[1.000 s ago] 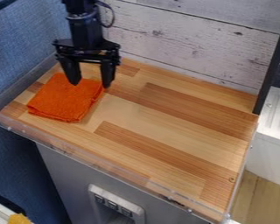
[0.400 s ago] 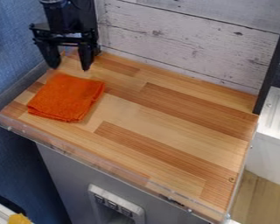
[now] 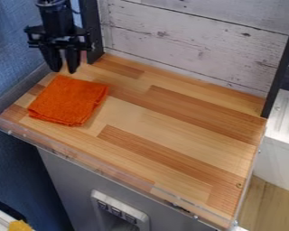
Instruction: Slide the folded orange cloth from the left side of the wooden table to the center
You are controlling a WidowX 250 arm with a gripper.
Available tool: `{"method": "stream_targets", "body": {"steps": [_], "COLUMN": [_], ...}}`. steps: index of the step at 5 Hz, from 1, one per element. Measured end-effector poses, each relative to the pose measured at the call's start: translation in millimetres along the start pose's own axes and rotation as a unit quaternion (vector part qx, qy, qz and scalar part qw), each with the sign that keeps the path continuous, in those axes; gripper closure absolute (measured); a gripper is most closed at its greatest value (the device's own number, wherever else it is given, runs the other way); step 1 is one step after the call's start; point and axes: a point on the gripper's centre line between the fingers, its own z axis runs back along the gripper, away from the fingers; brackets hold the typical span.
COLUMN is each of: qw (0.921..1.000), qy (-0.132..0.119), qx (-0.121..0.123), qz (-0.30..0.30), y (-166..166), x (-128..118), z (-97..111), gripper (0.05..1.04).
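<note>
Back wall point(image 3: 189, 45): whitish planks with dark knots; on the left is a blue surface point(image 3: 11, 54).
Table point(image 3: 171, 122): light and darker wood strips, with a transparent rim point(image 3: 81, 160) along the near edge.
Orange cloth point(image 3: 68, 100): it lies folded on the left part of the table.
End effector point(image 3: 65, 71): it points down at the far left corner, near the cloth; its two fingers are slightly spread, with a narrow gap between them.

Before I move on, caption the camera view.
Black tool hanging near a folded orange cloth on a wooden countertop.
</note>
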Motion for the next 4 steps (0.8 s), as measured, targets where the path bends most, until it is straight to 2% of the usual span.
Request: {"method": "stream_targets", "body": {"steps": [1, 2, 4], "qw": [0.9999, 0.9997, 0.9994], "qy": [0.012, 0.026, 0.034], "qx": [0.004, 0.003, -0.005], "qz": [0.003, 0.005, 0.006], "y": [8, 12, 10], "x": [7, 8, 9], "z": [-14, -32, -53], "gripper": [0.926, 1.016, 1.024]}}
